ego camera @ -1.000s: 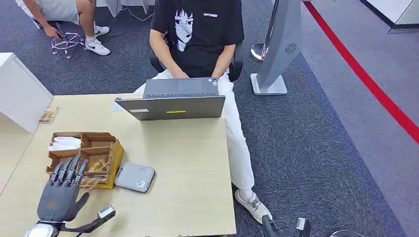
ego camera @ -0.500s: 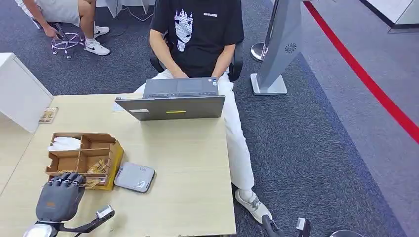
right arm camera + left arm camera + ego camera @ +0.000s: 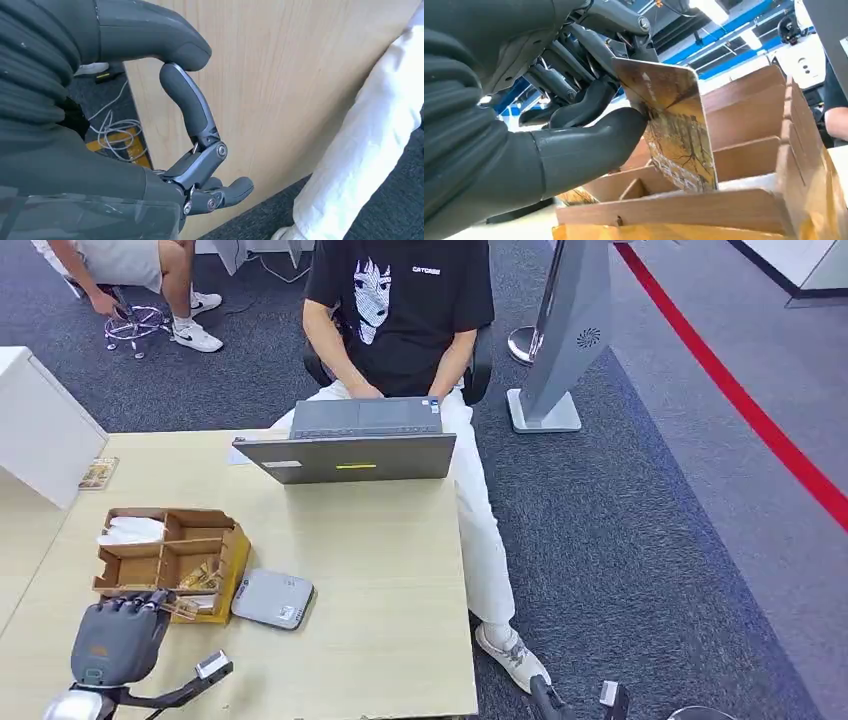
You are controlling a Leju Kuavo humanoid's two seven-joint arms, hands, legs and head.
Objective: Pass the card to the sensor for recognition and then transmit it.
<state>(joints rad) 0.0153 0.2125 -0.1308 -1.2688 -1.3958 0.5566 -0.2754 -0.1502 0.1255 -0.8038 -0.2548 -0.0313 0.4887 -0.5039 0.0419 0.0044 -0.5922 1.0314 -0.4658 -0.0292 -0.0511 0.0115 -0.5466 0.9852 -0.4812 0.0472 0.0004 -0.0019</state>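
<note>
My left hand [image 3: 118, 640] hovers at the near edge of the brown cardboard card box [image 3: 228, 540]. It pinches a yellow-brown picture card [image 3: 180, 608] between thumb and fingers. In the left wrist view the card [image 3: 669, 125] stands upright just above the box's compartments [image 3: 744, 130], gripped at one edge by my left hand [image 3: 499, 125]. The flat grey sensor [image 3: 272, 598] lies on the table just right of the box. In the right wrist view my right hand [image 3: 187, 107] hangs beside the table's side with its fingers curled in and nothing in them.
A person sits behind an open grey laptop [image 3: 350, 455] at the table's far edge. A white cabinet [image 3: 40, 430] stands far left with a loose card [image 3: 98, 473] next to it. The table's right edge [image 3: 465, 620] drops to carpet, where a grey stand [image 3: 565, 340] rises.
My left hand's fingers, stretched out over the box a second ago, have curled in around a card, and the hand has drawn slightly back toward me.
</note>
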